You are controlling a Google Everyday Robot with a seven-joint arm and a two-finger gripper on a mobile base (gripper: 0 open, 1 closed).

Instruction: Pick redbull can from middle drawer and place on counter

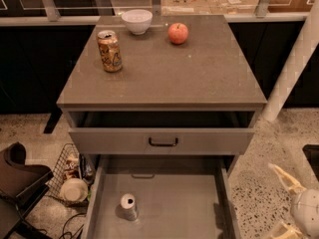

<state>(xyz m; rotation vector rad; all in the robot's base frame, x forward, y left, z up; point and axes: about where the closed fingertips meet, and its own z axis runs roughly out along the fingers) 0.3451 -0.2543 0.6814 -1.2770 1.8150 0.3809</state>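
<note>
The broad, matte, speckled counter (199, 78) fills the upper middle of the frame and carries a fat orange can (109, 51), a white bowl (137, 21) and a red apple (178, 33). Below it, the grey middle drawer (179, 208) stands pulled out. Its flat floor holds only the redbull can (128, 206), left of centre, upright, with its long axis vertical and its shiny round top facing up. The hand (273, 199) is at the lower right, fingers spread and grasping nothing.

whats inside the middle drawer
Only the redbull can, upright, left side; the middle drawer is covered at the rear by the upper drawer. The hand is outside, lower right, open.
</note>
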